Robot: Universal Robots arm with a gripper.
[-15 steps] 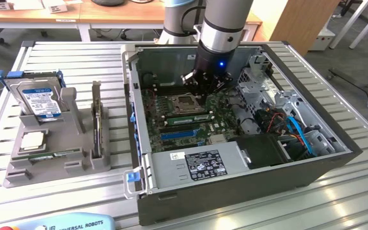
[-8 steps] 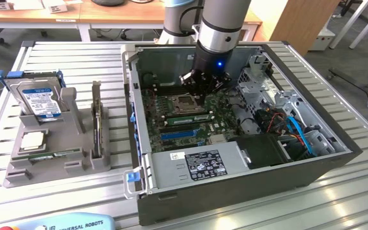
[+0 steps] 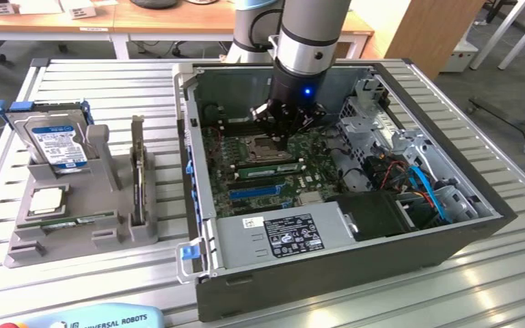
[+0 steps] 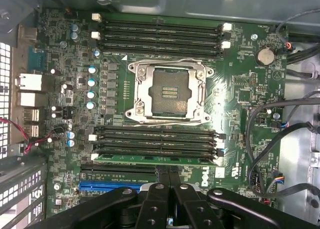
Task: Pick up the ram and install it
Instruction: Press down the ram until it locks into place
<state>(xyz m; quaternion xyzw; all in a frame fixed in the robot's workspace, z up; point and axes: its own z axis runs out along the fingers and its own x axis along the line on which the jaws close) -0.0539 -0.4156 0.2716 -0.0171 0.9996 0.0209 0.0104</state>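
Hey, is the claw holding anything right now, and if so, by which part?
Nothing is held. The claw is shut with nothing between its fingers, beside the ram already lying in its motherboard slot.

arm: one Universal Robots arm (image 3: 313, 41) enters from the top centre of the exterior view and hangs near vertical
wrist: dark housing with a blue light lit, in the upper middle of that frame
gripper: gripper (image 3: 286, 130) points straight down, just above centre
fingers: black fingers (image 4: 162, 201) pressed together, no gap between them, at the wrist view's bottom centre
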